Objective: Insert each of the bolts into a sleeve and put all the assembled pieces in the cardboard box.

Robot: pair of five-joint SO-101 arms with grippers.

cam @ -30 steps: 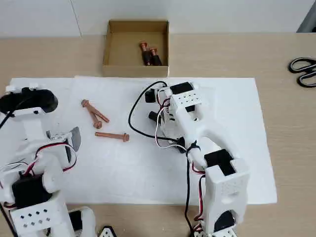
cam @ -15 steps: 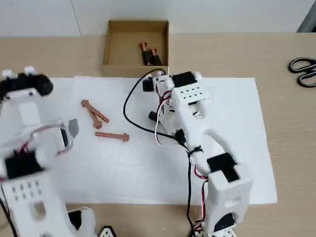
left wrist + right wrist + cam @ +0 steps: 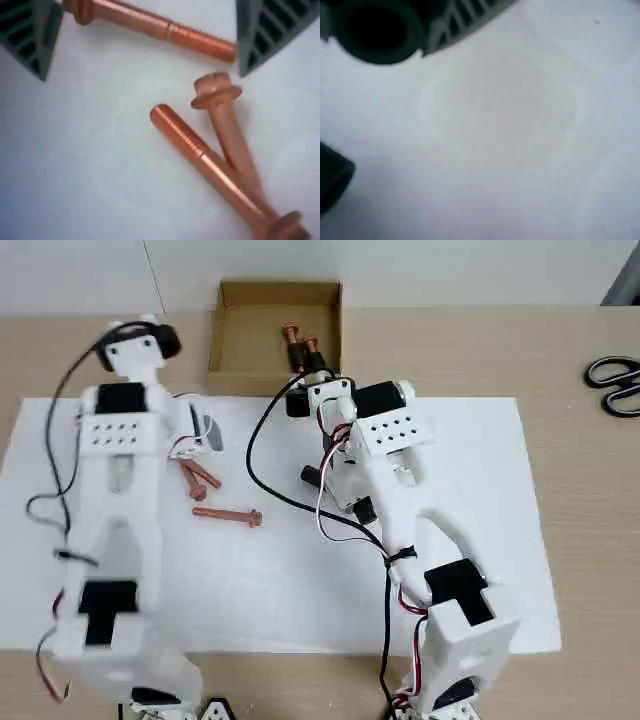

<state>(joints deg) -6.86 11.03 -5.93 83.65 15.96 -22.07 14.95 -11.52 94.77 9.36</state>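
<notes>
Three copper bolts lie on the white paper: two crossed (image 3: 196,476) (image 3: 220,160) and a single bolt (image 3: 228,516) (image 3: 150,25). My left gripper (image 3: 204,433) (image 3: 144,74) hangs open just above them, its grey fingers (image 3: 30,40) on either side of the single bolt without touching it. My right gripper (image 3: 328,478) sits mid-table, shut on a black sleeve (image 3: 312,475) (image 3: 377,31) whose open bore faces the wrist camera. The cardboard box (image 3: 240,340) at the back holds two assembled pieces (image 3: 303,348).
White paper (image 3: 480,540) covers most of the table. Scissors (image 3: 615,385) lie at the far right edge. Another dark piece (image 3: 332,182) shows at the edge of the right wrist view. A black cable (image 3: 262,475) loops from the right arm over the paper.
The left arm moved further back and to the right over the paper, bringing its gripper above the bolts. The right arm shifted slightly toward the box.
</notes>
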